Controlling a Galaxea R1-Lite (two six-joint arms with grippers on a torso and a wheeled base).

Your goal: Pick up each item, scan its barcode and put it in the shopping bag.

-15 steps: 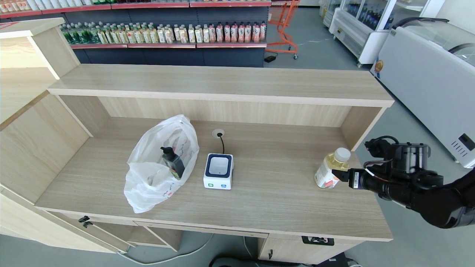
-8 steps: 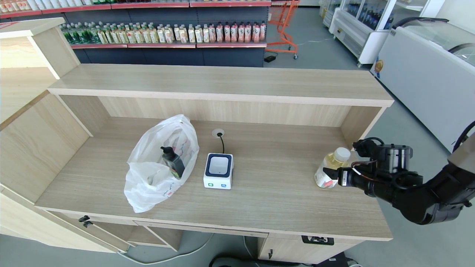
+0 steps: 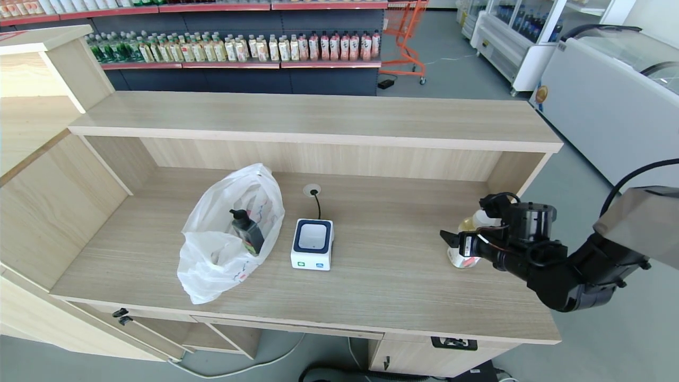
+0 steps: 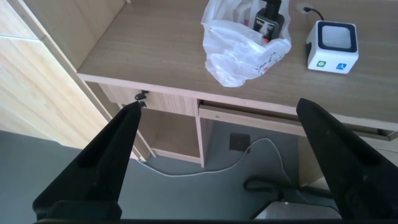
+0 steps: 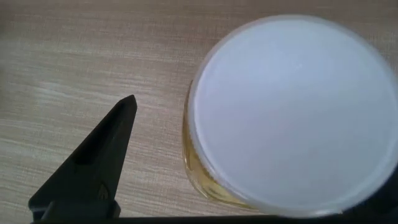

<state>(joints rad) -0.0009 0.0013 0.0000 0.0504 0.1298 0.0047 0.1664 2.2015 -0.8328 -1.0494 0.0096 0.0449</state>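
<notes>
Starting on the left: the left end effector [image 4: 217,107] hangs out in front of the bench [image 3: 392,270], higher than the top, with its two fingers spread wide and nothing between them. On the bench's left part sits the white plastic shopping bag [image 3: 223,249], slumped and open, with a dark pump bottle [image 3: 247,231] standing inside it, leaning a bit. Just beside the bag, to its right, is the little white barcode scanner [image 3: 312,244], glass face up. Its black cable [image 3: 317,206] runs back to a round grommet hole [image 3: 312,189] in the benchtop.

Way over on the right, well apart from the scanner, is the bottle of yellow liquid [image 3: 457,259] with a white cap, upright near the bench's right edge. The right end effector [image 3: 460,230] is down right at it, fingers open wide with the bottle between them. From its wrist camera the cap sits between the dark fingers. Can't tell whether the fingers actually touch the bottle.
</notes>
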